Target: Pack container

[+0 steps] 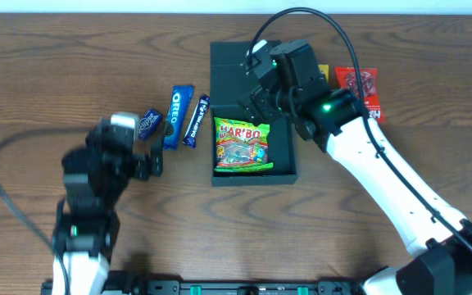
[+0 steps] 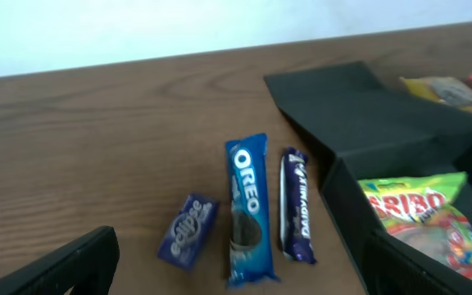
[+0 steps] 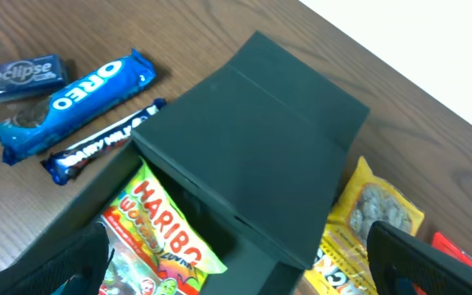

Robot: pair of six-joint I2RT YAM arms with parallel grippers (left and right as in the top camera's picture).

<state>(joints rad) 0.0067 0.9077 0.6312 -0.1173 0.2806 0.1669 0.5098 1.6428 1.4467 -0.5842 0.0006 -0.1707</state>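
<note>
The dark teal-green container [image 1: 286,174] lies open mid-table, its flap lid [image 1: 233,69] folded back on the far side. A Haribo bag [image 1: 242,146] lies inside it. My right gripper [image 1: 258,95] hovers open and empty over the box's far part; its wrist view shows the lid [image 3: 260,123], the Haribo bag [image 3: 158,233] and the open jaws [image 3: 236,258]. My left gripper [image 1: 151,164] is open and empty, left of the box and just near-side of the snacks. In the left wrist view its jaws [image 2: 240,250] frame the snacks, with the container [image 2: 342,106] at right.
An Eclipse gum pack [image 1: 148,123], an Oreo pack [image 1: 176,116] and a dark blue chocolate bar [image 1: 195,120] lie in a row left of the box. A yellow packet [image 1: 324,75] and a red packet [image 1: 360,88] lie right of it, behind my right arm.
</note>
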